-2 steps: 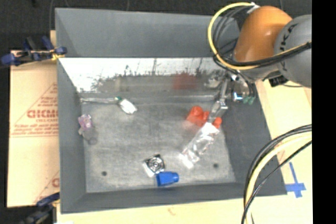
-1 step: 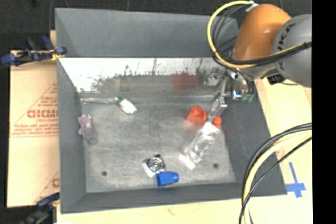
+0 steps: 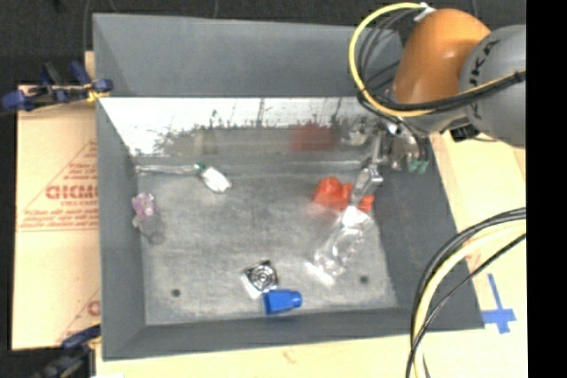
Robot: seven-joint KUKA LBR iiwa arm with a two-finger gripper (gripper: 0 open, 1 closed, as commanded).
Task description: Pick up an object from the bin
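Observation:
My gripper (image 3: 367,181) hangs low at the bin's right side, its thin fingers pointing down beside an orange-red piece (image 3: 331,193). The fingertips sit right at that piece's right edge, above a clear crinkled plastic object (image 3: 340,245) that stretches down and to the left. I cannot make out whether anything lies between the fingers.
A blue cap-like piece (image 3: 282,302) and a small shiny metal part (image 3: 260,278) lie near the front wall. A white and green object (image 3: 213,180) rests at the back left, a pale purple item (image 3: 144,209) at the left wall.

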